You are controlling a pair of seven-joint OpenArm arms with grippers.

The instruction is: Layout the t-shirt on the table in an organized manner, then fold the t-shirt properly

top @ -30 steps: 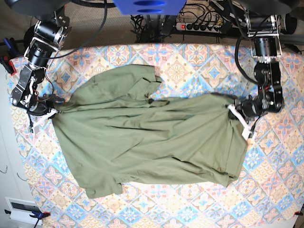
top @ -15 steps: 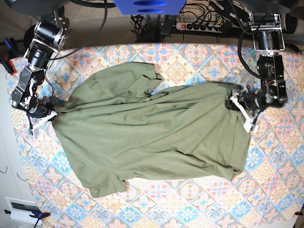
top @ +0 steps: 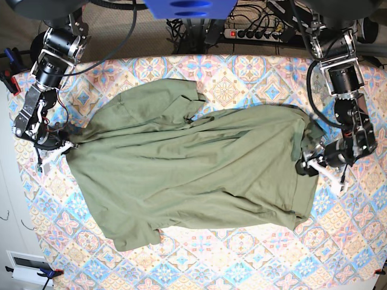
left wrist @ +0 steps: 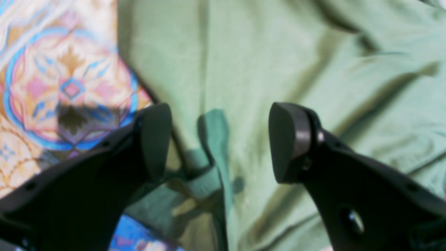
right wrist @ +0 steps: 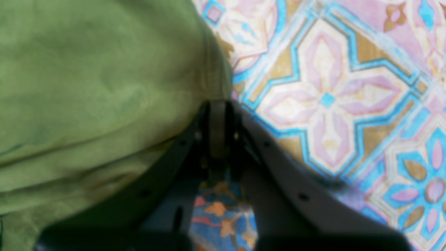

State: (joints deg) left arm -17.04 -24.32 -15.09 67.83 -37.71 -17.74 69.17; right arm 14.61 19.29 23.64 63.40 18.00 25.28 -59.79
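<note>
Table [top: 254, 78]: I see the tile-patterned cloth filling most of the base view, with bare pattern showing on every side of the garment.

T-shirt [top: 187, 169]: olive green, lying near the middle of the table, spread wide but not flat. Long creases run from 9 o'clock across to 3 o'clock. One bunched lobe sits up at 11 o'clock, another corner hangs down at 7 o'clock, and I can't tell which part is sleeve or hem from here.

Left gripper [top: 321, 168]: at 3 o'clock in the base view, right on the shirt's edge. On my left wrist feed its jaws stand wide apart over green cloth with nothing pinched between them, so I read it as released. A small raised fold of fabric lies in the gap below the fingers [left wrist: 155, 139], and the table pattern shows at 10 o'clock of that feed.

Right gripper [top: 53, 147]: at 9 o'clock in the base view, on the shirt's opposite edge. On the right wrist feed the jaws are pressed together with the shirt's edge caught at their tips, so it is clenched on the t-shirt. Cloth fills that feed from 9 o'clock, table from 3 o'clock.
</note>
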